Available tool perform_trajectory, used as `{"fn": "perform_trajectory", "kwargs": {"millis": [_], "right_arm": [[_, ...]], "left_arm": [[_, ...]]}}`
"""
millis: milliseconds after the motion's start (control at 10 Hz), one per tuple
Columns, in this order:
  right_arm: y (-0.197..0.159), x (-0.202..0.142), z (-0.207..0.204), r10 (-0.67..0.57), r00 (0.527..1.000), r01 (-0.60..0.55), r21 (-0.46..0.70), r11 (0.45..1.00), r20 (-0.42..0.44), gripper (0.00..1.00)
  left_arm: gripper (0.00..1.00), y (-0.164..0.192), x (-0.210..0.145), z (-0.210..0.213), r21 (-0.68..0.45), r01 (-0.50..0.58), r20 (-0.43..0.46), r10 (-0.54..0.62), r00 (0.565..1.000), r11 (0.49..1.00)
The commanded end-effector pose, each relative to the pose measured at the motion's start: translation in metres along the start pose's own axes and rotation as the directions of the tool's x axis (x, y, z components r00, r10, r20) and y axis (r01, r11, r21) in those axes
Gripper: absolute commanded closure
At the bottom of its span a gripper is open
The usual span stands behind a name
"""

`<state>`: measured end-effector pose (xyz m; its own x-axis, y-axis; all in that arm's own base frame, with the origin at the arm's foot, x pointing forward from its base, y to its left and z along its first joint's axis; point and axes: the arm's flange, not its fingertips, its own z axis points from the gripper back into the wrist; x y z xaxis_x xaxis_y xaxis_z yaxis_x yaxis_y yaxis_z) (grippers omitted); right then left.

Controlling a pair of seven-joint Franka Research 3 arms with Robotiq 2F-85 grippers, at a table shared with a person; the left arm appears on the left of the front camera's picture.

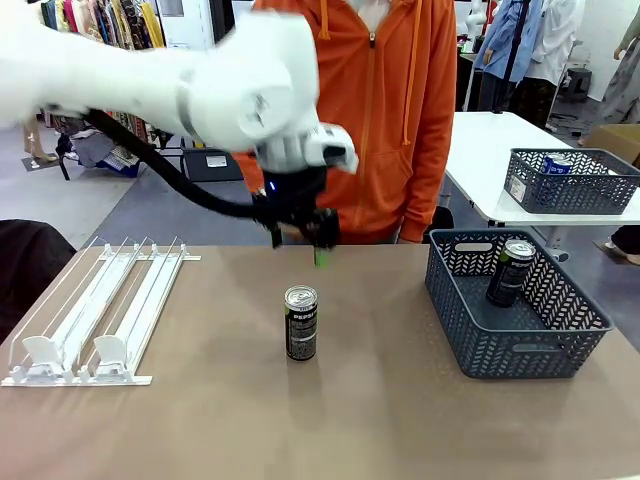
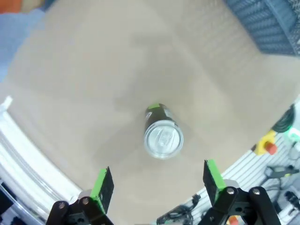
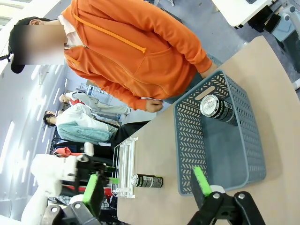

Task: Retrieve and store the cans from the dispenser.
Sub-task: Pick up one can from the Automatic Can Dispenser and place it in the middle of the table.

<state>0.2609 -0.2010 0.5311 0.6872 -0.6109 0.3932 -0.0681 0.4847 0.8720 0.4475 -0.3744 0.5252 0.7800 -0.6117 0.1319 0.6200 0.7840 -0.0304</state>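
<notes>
- The table (image 1: 380,420) is a smooth, matt tan surface filling the lower half of the front view.
- At lower left of that view lies the dispenser (image 1: 95,315), a flat rack of white and clear plastic rails with white pusher tabs at its near end; its lanes look bare.
- A dark can (image 1: 301,322) with a shiny silver top and pale bands stands upright at the centre of the table, apart from the rack and the basket.
- At right sits a dark grey basket (image 1: 520,345) of perforated, herringbone-patterned plastic with straight walls and handle slots; a second dark can (image 1: 510,272) leans inside it against the far right wall.
- The left gripper (image 1: 300,238) hangs above and behind the standing can; in the left wrist view its green-padded fingers (image 2: 101,183) stand wide apart with the can top below them, touching nothing.
- The right gripper (image 3: 146,185) at the bottom of its wrist view is spread wide and holds nothing.
</notes>
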Motion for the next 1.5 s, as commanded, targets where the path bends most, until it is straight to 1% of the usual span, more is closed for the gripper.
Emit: {"fn": "perform_trajectory", "kwargs": {"millis": [0,100,200,300,400,500,600,700,800,900,1000,1100,1200,1400], "right_arm": [[0.0,0.003,-0.003,0.02,1.0,-0.021,0.032,0.999,0.024,0.0],[0.0,0.003,-0.003,0.02,1.0,-0.021,0.032,0.999,0.024,0.0],[0.0,0.003,-0.003,0.02,1.0,-0.021,0.032,0.999,0.024,0.0],[0.0,0.003,-0.003,0.02,1.0,-0.021,0.032,0.999,0.024,0.0],[0.0,0.003,-0.003,0.02,1.0,-0.021,0.032,0.999,0.024,0.0],[0.0,0.003,-0.003,0.02,1.0,-0.021,0.032,0.999,0.024,0.0],[0.0,0.003,-0.003,0.02,1.0,-0.021,0.032,0.999,0.024,0.0],[0.0,0.003,-0.003,0.02,1.0,-0.021,0.032,0.999,0.024,0.0],[0.0,0.003,-0.003,0.02,1.0,-0.021,0.032,0.999,0.024,0.0],[0.0,0.003,-0.003,0.02,1.0,-0.021,0.032,0.999,0.024,0.0],[0.0,0.003,-0.003,0.02,1.0,-0.021,0.032,0.999,0.024,0.0],[0.0,0.003,-0.003,0.02,1.0,-0.021,0.032,0.999,0.024,0.0],[0.0,0.003,-0.003,0.02,1.0,-0.021,0.032,0.999,0.024,0.0],[0.0,0.003,-0.003,0.02,1.0,-0.021,0.032,0.999,0.024,0.0]], "left_arm": [[0.0,0.035,-0.038,0.038,-0.024,-0.06,0.076,0.062,0.995,0.998],[0.0,0.061,-0.056,0.06,-0.094,-0.074,0.092,0.083,0.992,0.993],[0.0,0.096,-0.083,0.081,-0.207,-0.107,0.134,0.136,0.982,0.973],[0.0,0.145,-0.123,0.1,-0.342,-0.145,0.202,0.223,0.954,0.929],[0.0,0.19,-0.164,0.11,-0.457,-0.185,0.248,0.325,0.913,0.87],[0.0,0.234,-0.207,0.114,-0.565,-0.215,0.271,0.425,0.863,0.797],[0.0,0.279,-0.257,0.107,-0.658,-0.164,0.337,0.482,0.809,0.735],[0.0,0.312,-0.296,0.09,-0.756,-0.106,0.344,0.529,0.775,0.646],[0.0,0.336,-0.327,0.068,-0.832,-0.008,0.363,0.555,0.748,0.555],[0.0,0.353,-0.349,0.044,-0.882,0.032,0.346,0.6,0.721,0.47],[0.0,0.361,-0.36,0.025,-0.903,0.087,0.359,0.627,0.691,0.422],[0.0,0.363,-0.361,0.017,-0.906,0.088,0.35,0.615,0.706,0.414],[0.0,0.353,-0.378,0.042,-0.871,0.033,0.38,0.631,0.676,0.49],[0.0,0.353,-0.378,0.042,-0.871,0.033,0.38,0.631,0.676,0.49]]}}
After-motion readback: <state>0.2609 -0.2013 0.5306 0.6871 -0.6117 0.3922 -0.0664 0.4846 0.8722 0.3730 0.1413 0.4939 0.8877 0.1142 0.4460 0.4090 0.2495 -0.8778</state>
